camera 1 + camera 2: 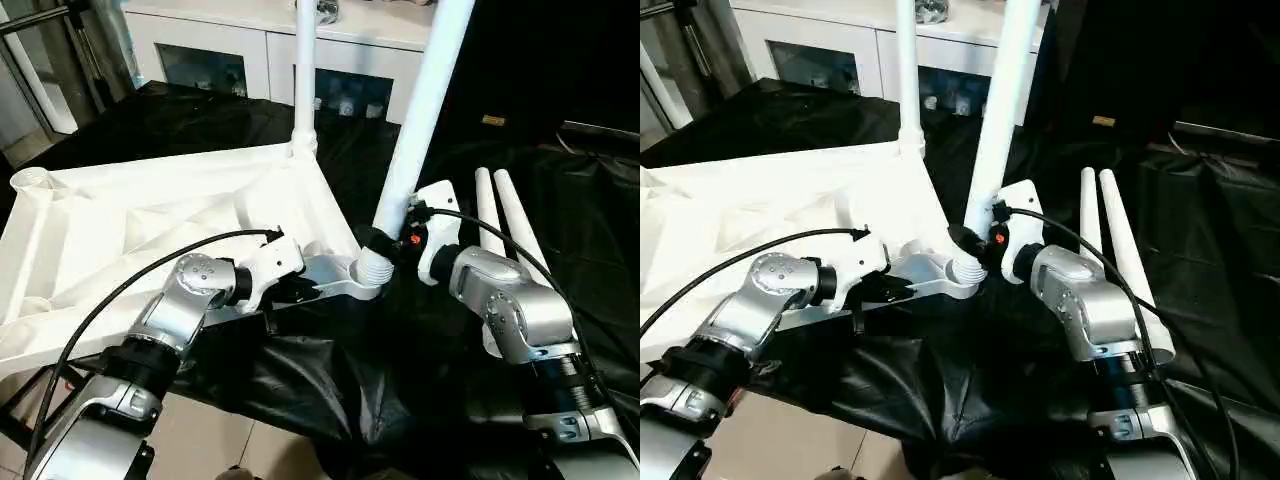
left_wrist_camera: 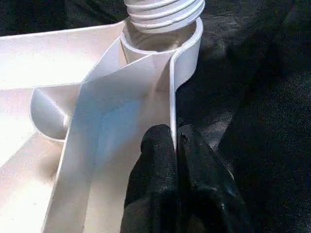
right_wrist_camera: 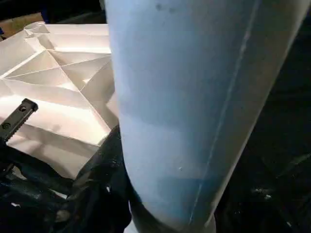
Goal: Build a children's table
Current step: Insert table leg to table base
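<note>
Tabletop (image 1: pixel 150 210) on black cloth (image 1: pixel 300 390), spare legs (image 1: pixel 500 225) beside, cabinet (image 1: pixel 250 45) behind

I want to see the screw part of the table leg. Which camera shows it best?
The left wrist view: the leg's threaded end sits right at the corner socket. Both eye views show it smaller, beside the right gripper. The right wrist view shows the leg's smooth side.
</note>
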